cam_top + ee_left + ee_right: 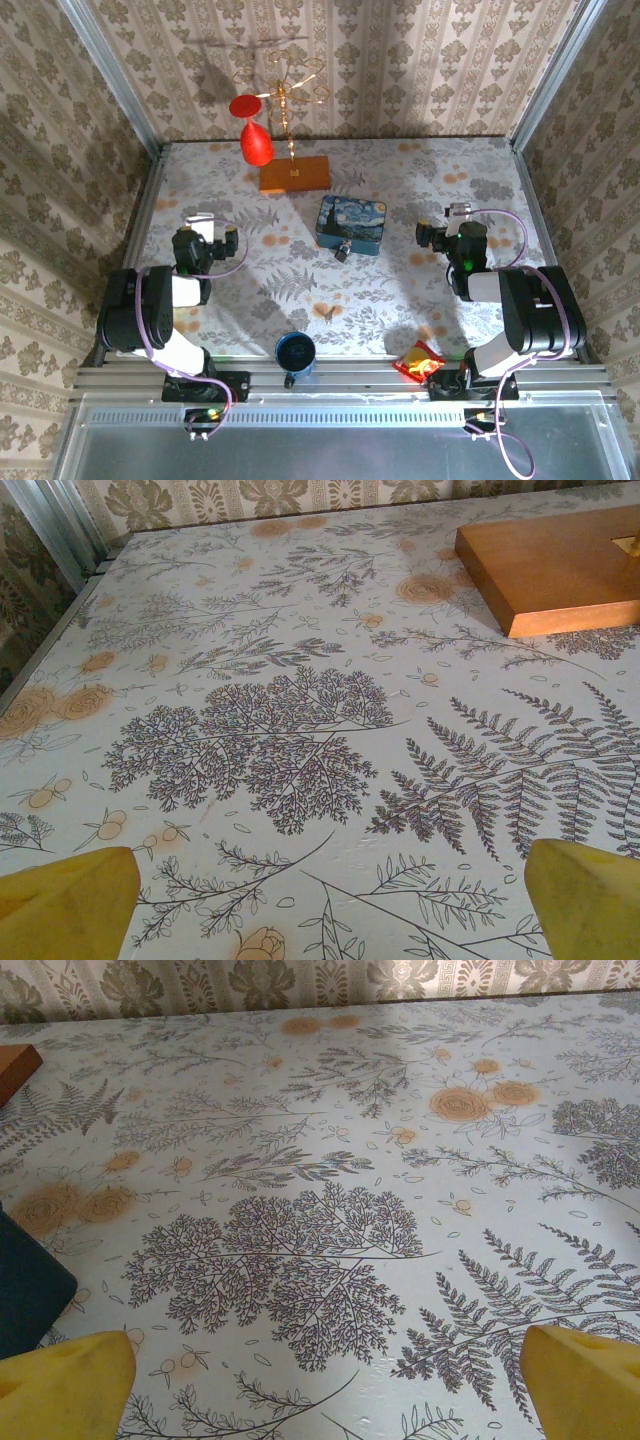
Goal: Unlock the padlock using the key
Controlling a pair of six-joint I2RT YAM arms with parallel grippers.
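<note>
The padlock [342, 251] hangs from the latch on the near side of the tin [352, 222]. It sits roughly midway between the two arms and well apart from both. A dark mark [327, 312] on the cloth nearer the arms could be the key, but it is too small to tell. The right gripper [455, 222] hovers to the right of the tin, its jaws spread fully with nothing between them; its wrist view has the tin's dark corner at the left edge. The left gripper [205, 230] hangs to the tin's left, equally wide and empty, and faces the wooden base [560, 560]. Nothing is grasped, so the step in hand looks like the first reach. To do it well, one arm should probably come down on the padlock from above, with its fingers across the body, because the tin blocks the far side. The lock is small and may swing on the latch, so the jaws should close slowly and squarely. The other arm then needs a firm pinch on the key's head, with the blade left free. The cup [296, 353] and packet [420, 360] at the near edge are out of the way.
</note>
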